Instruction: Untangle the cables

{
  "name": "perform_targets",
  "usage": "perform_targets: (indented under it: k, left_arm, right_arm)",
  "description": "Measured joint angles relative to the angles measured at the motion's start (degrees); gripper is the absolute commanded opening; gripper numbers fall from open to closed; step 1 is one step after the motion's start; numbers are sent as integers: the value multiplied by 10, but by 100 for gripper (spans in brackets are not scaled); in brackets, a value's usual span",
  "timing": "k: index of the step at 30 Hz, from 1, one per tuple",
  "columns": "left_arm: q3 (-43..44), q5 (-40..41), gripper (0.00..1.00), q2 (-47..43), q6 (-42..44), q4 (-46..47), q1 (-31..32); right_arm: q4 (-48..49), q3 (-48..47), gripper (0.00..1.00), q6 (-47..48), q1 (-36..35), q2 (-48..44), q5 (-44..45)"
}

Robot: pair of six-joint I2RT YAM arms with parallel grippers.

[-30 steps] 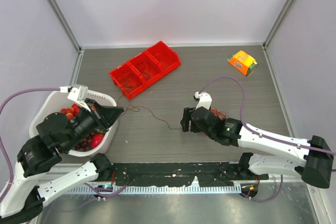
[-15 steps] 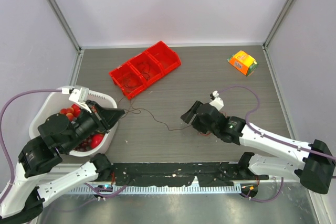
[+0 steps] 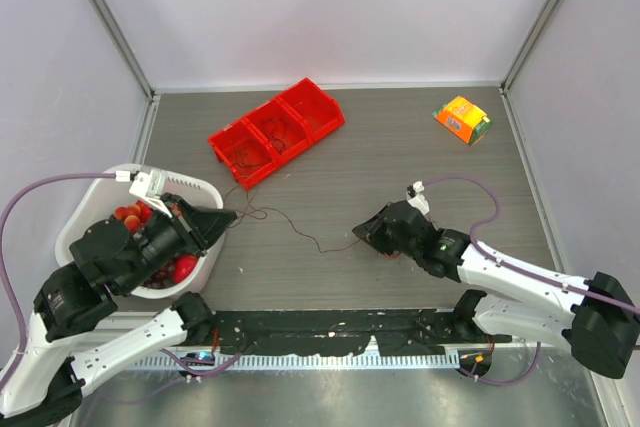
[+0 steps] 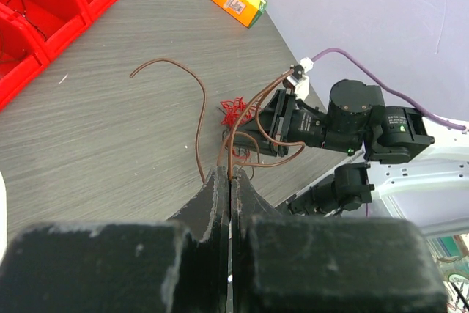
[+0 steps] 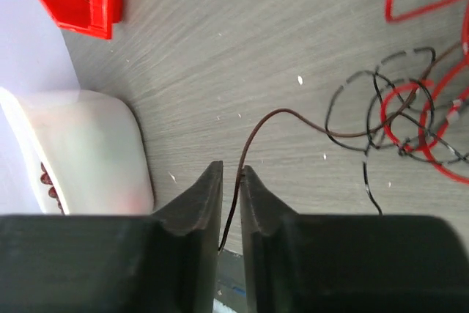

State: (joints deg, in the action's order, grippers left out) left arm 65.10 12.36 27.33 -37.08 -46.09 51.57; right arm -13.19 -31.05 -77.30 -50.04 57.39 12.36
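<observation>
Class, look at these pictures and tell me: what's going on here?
Two robot arms are working on tangled wires. The left pincer is shut on a brown wire, and the right pincer grips the same wire, which runs loosely between them. The wire leads into a knot of red and black wires lying on the table, not yet pulled apart.
</observation>
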Motion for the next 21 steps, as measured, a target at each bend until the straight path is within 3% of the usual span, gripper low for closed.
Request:
perform_targets:
  k: [5,12,17,21]
  left_arm:
    - [-9,-1,0,0,-1,2,0]
    - [-44,-1,0,-10,-11,1,0]
    - [-51,0,0,-12,-15,3,0]
    - [-54,0,0,-5,-15,4,0]
  right_arm:
    - [19,-31,1,76,31,12,-7]
    - [28,-219,1,245,41,-42,-28]
    - [64,-258,1,321,41,-155,-56]
    - [71,-289,1,352,42,-150,-99]
